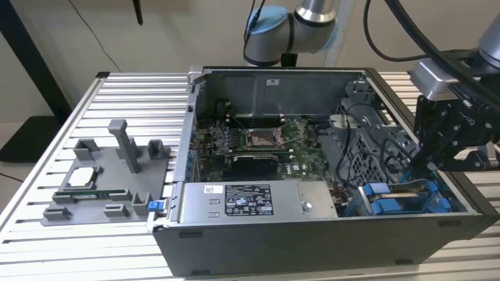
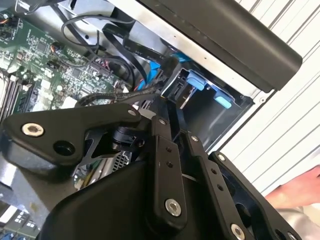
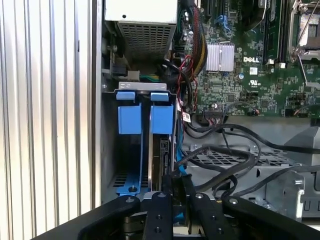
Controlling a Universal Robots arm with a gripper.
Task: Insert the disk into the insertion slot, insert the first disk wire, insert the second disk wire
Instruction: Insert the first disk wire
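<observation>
My gripper (image 1: 435, 166) hung over the open case (image 1: 312, 249) on the slatted desk (image 1: 47, 123), at the corner of the case toward the exterior view's right, above the blue fittings (image 1: 389, 199) of the slot. In the first wrist view the slot (image 3: 142, 86) ran straight out from my gripper, and the disk (image 3: 163, 160) stood on edge inside it, under one of two blue tabs (image 3: 162, 119), its near end right at my fingertips. A thin blue wire (image 3: 176, 157) ran along the disk's side to the same spot. Whether my jaws were shut on nothing or clamped on something, I could not tell, for their tips were hidden against the disk's end. Black cables (image 3: 220, 155) looped just beside the disk, on the side toward the motherboard (image 3: 240, 75). The power supply (image 1: 250, 202) sat beyond the slot's far end. A grey fixture (image 1: 109, 175) lay on the desk, close beside the case.
</observation>
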